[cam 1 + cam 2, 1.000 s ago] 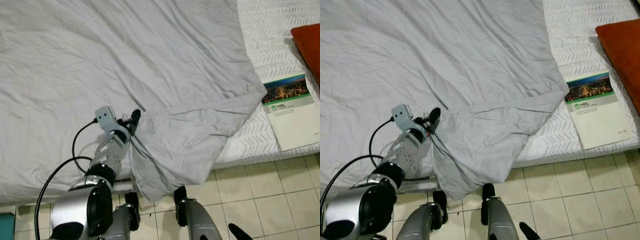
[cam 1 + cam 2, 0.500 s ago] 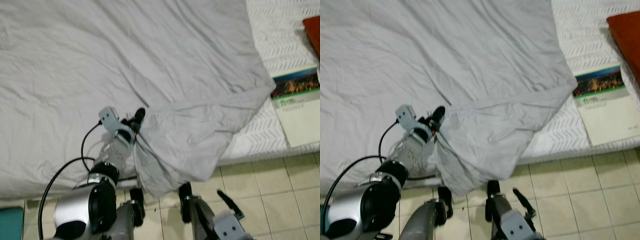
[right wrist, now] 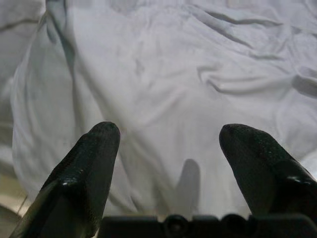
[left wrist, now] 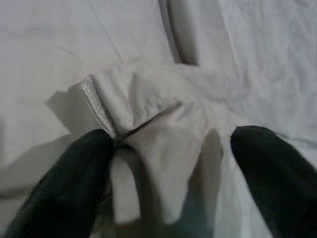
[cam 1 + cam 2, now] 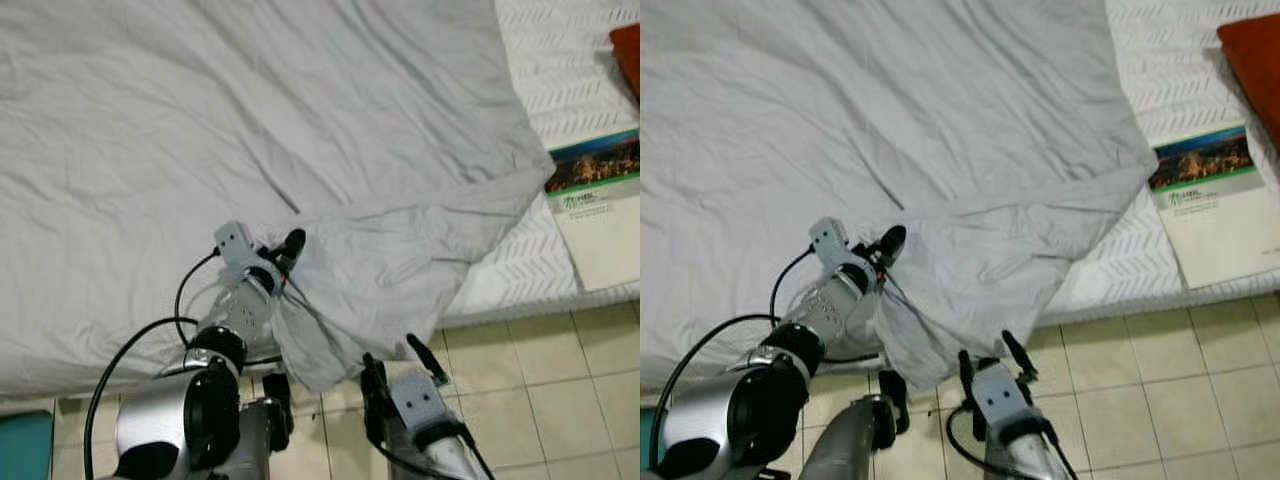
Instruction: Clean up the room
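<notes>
A large grey sheet (image 5: 300, 120) covers the bed. Its corner is folded back and droops over the bed's near edge (image 5: 335, 335) toward the floor. My left gripper (image 5: 288, 248) is just above the bed at the upper edge of that fold. In the left wrist view its fingers (image 4: 64, 183) stand apart, open, with a bunched hem of the sheet (image 4: 143, 129) between them, touching one finger. My right gripper (image 5: 396, 362) is just below the hanging corner, open, and faces the cloth (image 3: 163, 89) with nothing between its fingers.
A booklet with a city photo (image 5: 600, 200) lies on the bare white mattress (image 5: 520, 260) at the right. An orange cushion (image 5: 628, 40) sits at the far right. Beige floor tiles (image 5: 560, 400) run along the bed's edge; a teal object (image 5: 20, 445) lies at bottom left.
My right arm has lowered and moved in from the bottom edge to just under the hanging corner of the sheet. The camera has shifted slightly; the left gripper stays at the fold.
</notes>
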`<state>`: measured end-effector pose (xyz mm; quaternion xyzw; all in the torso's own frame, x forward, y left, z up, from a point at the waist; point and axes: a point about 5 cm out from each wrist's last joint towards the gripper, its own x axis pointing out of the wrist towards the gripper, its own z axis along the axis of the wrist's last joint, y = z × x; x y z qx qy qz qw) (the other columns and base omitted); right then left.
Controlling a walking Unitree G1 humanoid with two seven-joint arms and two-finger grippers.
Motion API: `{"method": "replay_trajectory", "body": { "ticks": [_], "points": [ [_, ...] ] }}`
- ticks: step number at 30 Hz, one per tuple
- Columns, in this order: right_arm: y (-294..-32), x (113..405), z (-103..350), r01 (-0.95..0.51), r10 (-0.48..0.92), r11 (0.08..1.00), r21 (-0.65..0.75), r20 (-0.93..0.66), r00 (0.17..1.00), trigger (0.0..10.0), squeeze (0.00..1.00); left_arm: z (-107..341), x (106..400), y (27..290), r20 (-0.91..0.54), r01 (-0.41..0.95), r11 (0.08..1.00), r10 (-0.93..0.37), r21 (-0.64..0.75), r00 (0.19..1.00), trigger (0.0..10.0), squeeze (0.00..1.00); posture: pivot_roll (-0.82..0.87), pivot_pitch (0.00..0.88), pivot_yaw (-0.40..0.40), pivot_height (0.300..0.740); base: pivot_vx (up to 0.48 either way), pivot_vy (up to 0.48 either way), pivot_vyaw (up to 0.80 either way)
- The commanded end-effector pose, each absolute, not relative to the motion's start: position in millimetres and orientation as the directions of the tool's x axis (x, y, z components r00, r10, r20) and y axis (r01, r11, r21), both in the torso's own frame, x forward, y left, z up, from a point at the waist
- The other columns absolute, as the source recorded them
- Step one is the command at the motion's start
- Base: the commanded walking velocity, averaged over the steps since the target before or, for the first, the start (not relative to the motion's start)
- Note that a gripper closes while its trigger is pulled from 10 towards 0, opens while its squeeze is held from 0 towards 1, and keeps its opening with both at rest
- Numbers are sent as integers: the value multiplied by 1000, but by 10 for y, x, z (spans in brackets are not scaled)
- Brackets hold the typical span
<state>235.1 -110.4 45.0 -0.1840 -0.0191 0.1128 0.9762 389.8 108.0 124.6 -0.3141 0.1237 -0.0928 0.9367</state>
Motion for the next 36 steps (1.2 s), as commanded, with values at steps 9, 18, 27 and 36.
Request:
{"method": "replay_trajectory", "body": {
  "ticks": [9,18,27,36],
  "points": [
    [-1125,2296,321,-213,208,922,-325,-52,977,10000,0,915,3743,1123,-302,39,850,-230,-526,925,0,0,-258,659,51,740,0,0,0],
    [-1166,2093,322,-234,221,931,-280,-79,972,10000,0,873,3712,1095,-292,58,854,-240,-517,926,0,0,-257,649,50,740,0,0,0],
    [-1371,1908,416,-229,214,940,-252,-84,973,10000,0,877,3714,1201,-287,97,934,-203,-344,936,0,0,-246,587,62,740,0,0,0],
    [-1800,1923,290,-175,127,937,-302,-171,977,10000,0,890,3722,1168,-300,144,959,-216,-246,929,10000,0,-199,470,65,740,0,0,0]
  ]
}}
